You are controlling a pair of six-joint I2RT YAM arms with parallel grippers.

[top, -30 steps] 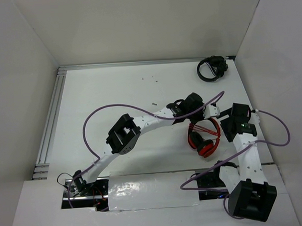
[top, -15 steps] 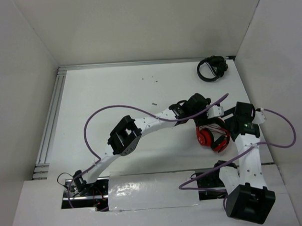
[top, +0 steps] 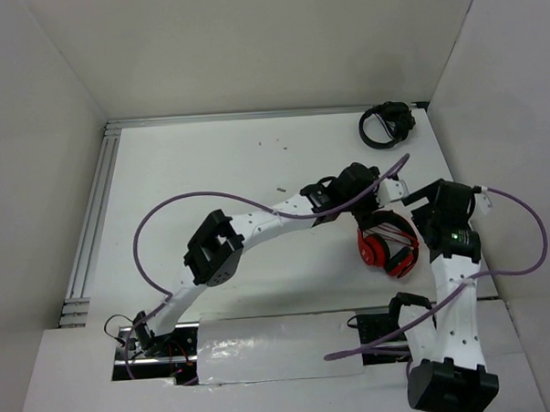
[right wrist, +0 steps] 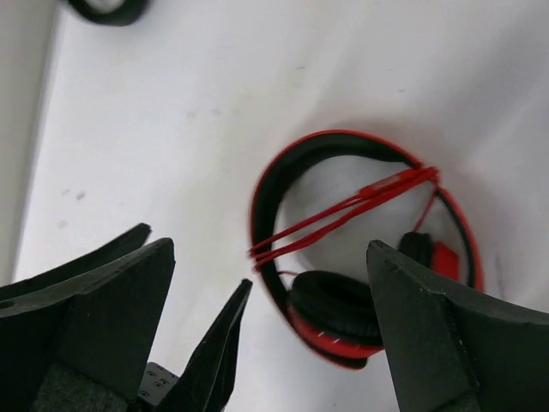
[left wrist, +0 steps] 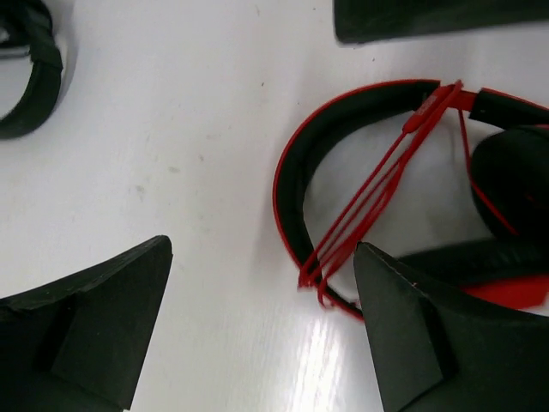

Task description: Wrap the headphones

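A: How is the left gripper (left wrist: 262, 249)?
B: Its fingers are spread wide and hold nothing, over the headband (left wrist: 287, 172).
A: Where are the headphones (top: 386, 247)?
B: Flat on the surface (top: 210, 172), with the cable (left wrist: 377, 184) strung across the band.
A: And the right gripper (right wrist: 270, 247)?
B: Equally wide apart and empty, just above them.

white arm links (top: 267, 223), black joints (top: 213, 250), purple cables (top: 136, 247), black wedge-shaped fingers (left wrist: 94, 309).

I'm seeing the headphones (top: 377, 250) lying on the table (top: 210, 172), right of centre, their cable (left wrist: 377, 189) stretching across the headband's arc. My left gripper (left wrist: 262, 257) is hovering just behind them, my right gripper (right wrist: 270, 249) at their right. A second headset (top: 384, 125) is sitting in the far right corner.
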